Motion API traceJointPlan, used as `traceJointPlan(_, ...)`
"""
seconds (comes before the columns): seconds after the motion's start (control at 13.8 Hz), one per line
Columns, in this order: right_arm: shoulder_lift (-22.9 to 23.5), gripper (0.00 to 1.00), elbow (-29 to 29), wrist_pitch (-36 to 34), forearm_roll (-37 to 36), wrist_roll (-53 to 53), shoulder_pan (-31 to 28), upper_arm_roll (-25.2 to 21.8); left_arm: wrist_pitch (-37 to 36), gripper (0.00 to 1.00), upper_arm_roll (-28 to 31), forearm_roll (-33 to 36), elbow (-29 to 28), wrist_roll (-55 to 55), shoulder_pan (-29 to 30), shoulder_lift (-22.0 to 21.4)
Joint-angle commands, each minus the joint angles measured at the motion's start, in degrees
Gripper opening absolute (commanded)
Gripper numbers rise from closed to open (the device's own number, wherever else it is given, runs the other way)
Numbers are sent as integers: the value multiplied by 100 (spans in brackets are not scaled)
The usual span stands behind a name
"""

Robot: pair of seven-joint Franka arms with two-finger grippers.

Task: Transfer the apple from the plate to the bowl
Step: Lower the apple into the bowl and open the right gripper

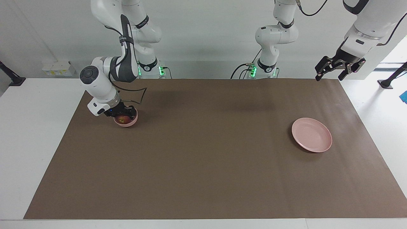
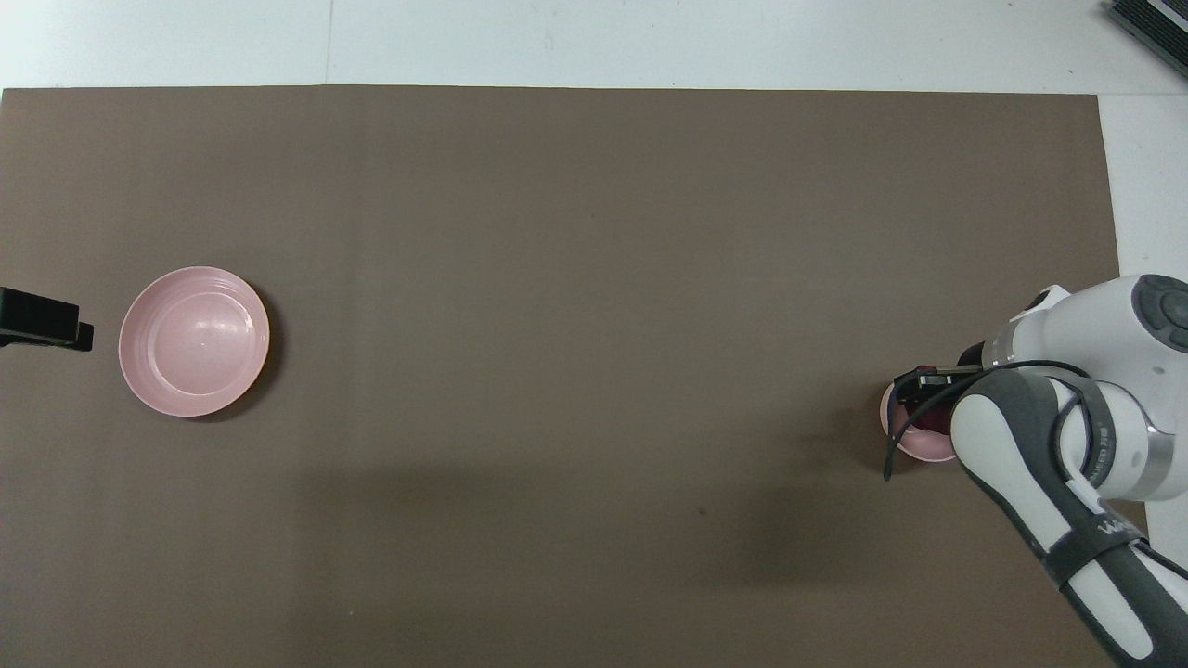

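**Count of things on the desk**

One apple [image 1: 124, 119], small and dark red, lies in a bowl. One bowl [image 1: 131, 122], small, deep and pink. One plate [image 1: 312, 135], wide, shallow and pink. One brown mat [image 1: 203, 165] covers the desk [image 1: 31, 127]. Two robot arms stand at the desk's edge, each with one gripper: the right gripper [image 1: 122, 111] and the left gripper [image 1: 339, 65]. That makes three loose things, one mat, two arms and two grippers.
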Motion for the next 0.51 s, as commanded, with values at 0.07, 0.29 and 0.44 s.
traceJointPlan(0.07,19,100,504,-625,-109,-100,-38,36,-70,100,9,-17,8,-46,21,-39)
traceJointPlan(0.29,-25,100,943,-1003,-109,-91,-38,27,-70,100,9,-17,8,-46,12,-39)
traceJointPlan(0.44,-60,100,1295,-1136,-126,-144,-38,27,-70,100,9,-17,8,-46,21,-39)
